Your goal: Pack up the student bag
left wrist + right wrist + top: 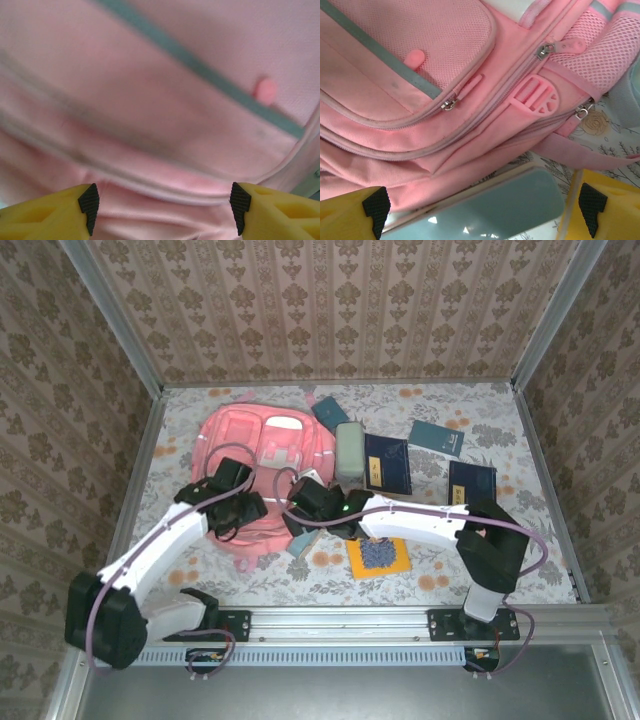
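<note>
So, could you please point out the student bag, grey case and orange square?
student bag [230, 435], top external view, its pink front.
grey case [349, 450], top external view, its middle.
orange square [378, 556], top external view, its blue centre.

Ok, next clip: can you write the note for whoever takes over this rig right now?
Left hand: open, close over the student bag front fabric, holding nothing.
Right hand: fingers wide apart either side of a pale blue case by the bag's edge; grip unclear.
Things: the bag lies flat, left of centre. Out beside it are a grey case, dark blue notebooks, teal books and an orange pad.
Done: nothing visibly packed; the zips in the right wrist view look shut.
Left: open the bag and load the items.
</note>
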